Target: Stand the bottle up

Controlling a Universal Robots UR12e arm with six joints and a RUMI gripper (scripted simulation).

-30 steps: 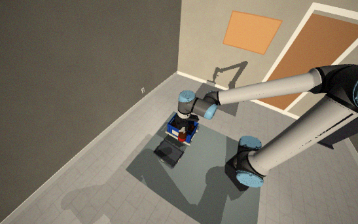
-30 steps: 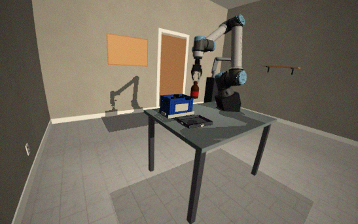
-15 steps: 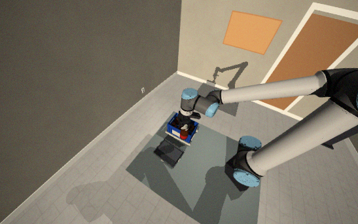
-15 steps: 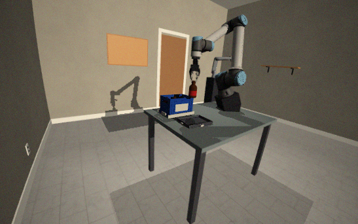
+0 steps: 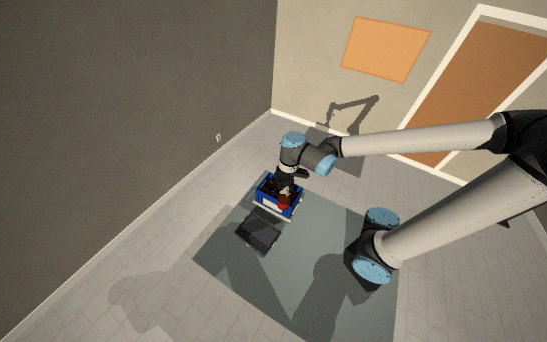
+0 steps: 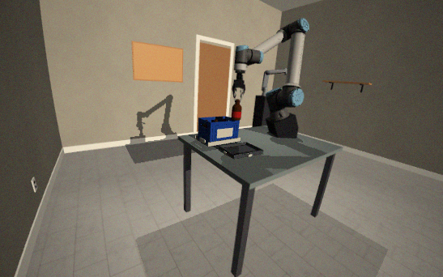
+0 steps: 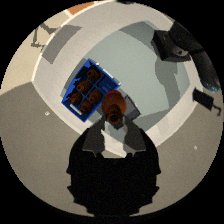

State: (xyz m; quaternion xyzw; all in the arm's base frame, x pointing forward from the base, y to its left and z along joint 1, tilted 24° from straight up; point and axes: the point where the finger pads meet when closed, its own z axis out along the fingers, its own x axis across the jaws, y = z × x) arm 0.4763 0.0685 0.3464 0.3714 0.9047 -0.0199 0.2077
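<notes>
A brown bottle with a red band hangs upright, neck up. My gripper is shut on its neck from above. The blue crate stands on the table. In the exterior view the bottle's base is near the height of the crate's rim, at its right end; the exact gap is unclear. The crate holds several brown bottles; in the wrist view its upper right compartment shows none. The dark tray holds no bottle.
The tray lies close beside the crate on the grey-green table. A pale strip runs along the crate's foot. The arm's base stands across the table from them.
</notes>
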